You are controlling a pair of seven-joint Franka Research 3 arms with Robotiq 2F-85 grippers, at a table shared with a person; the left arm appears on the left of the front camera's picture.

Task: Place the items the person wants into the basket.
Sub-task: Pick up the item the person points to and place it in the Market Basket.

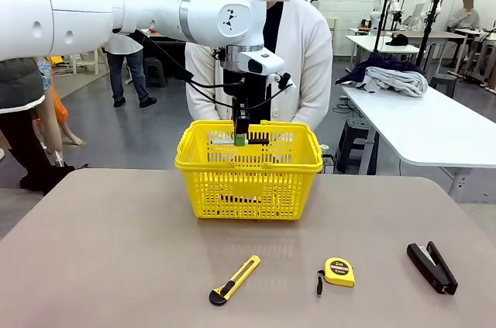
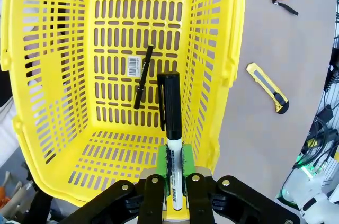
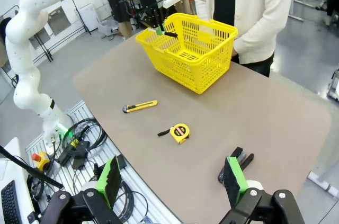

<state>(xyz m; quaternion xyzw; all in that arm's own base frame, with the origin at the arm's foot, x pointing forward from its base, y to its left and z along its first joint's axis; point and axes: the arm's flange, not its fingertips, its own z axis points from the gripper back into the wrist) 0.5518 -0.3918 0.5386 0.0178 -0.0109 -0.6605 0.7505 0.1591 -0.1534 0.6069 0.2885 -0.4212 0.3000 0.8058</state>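
My left gripper (image 1: 241,140) hangs over the yellow basket (image 1: 249,188) and is shut on a white marker with a black cap (image 2: 173,128), held with its cap to the right above the basket's floor. A slim black pen (image 2: 143,77) lies on the bottom of the basket (image 2: 53,75). The yellow-and-black tape measure (image 1: 339,272) rests on the table in front of the basket, also seen as the tape measure (image 3: 180,132) in the right wrist view. The person (image 1: 306,56) stands behind the basket. My right gripper (image 3: 172,184) stands open, high above the table's near edge.
A yellow-and-black utility knife (image 1: 235,279) lies left of the tape measure. A black stapler (image 1: 432,267) sits at the table's right. Cables and a power strip (image 3: 74,144) lie on the metal platform beside the table.
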